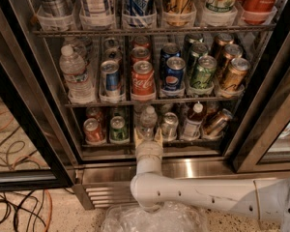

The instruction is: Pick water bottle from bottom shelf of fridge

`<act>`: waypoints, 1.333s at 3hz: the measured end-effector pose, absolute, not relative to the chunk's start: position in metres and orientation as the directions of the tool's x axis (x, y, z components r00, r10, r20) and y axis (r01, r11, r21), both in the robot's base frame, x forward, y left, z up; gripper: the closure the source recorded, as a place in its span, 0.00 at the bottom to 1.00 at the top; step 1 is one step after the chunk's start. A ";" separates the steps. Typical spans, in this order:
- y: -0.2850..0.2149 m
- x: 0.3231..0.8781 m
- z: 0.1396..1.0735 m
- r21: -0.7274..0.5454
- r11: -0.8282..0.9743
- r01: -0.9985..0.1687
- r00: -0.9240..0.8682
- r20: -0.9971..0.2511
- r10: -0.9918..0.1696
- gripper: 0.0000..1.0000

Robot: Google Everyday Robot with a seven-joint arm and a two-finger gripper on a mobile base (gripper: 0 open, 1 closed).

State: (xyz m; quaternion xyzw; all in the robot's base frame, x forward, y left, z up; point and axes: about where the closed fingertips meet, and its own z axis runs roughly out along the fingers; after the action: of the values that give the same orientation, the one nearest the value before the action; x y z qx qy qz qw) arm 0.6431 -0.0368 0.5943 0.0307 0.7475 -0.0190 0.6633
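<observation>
One gripper (148, 137) is noted, at the front edge of the bottom shelf (128, 145) of the fridge (20, 108), in the middle lane. It is open. Its pale fingers (137, 138) stand apart, one on each side of the lower part of the water bottle (147, 120). Contact with the bottle cannot be confirmed.

The water bottle stands upright at the shelf front between the fingers, white cap up. Its top is just under the rack above.

The white arm (203, 197) runs in from the lower right, bends at an elbow below the steel ledge (198, 167), and rises straight up to the gripper.

On the same shelf, a green can (118, 128) stands just left of the bottle and a red can (93, 130) further left. A silver can (169, 125) stands just right of the bottle. Next to it is a dark bottle (192, 122) with a pale label and a white cap, then a tilted can (216, 122) at the far right.

On the rack above, a big bottle (76, 74) stands at the left. Right of it are rows of cans, among them a Coca-Cola can (142, 79) and a Pepsi can (174, 74). The top rack carries taller cans in clear trays.

Below the ledge is the ribbed base (106, 192). Crumpled clear plastic (154, 219) lies on the floor under the elbow. Cables (14, 211) lie on the floor at lower left.
</observation>
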 end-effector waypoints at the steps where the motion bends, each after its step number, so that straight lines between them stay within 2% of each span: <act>1: -0.039 0.646 0.600 0.062 0.996 0.068 -0.088 -0.994 0.068 0.37; 3: -0.029 0.644 0.610 0.127 0.992 0.028 -0.046 -0.991 0.128 0.37; 4: -0.029 0.644 0.610 0.127 0.992 0.028 -0.045 -0.991 0.128 0.56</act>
State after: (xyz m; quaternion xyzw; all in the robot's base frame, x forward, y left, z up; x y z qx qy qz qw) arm 0.6442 -0.0293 0.6099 0.0540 0.7219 0.0364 0.6889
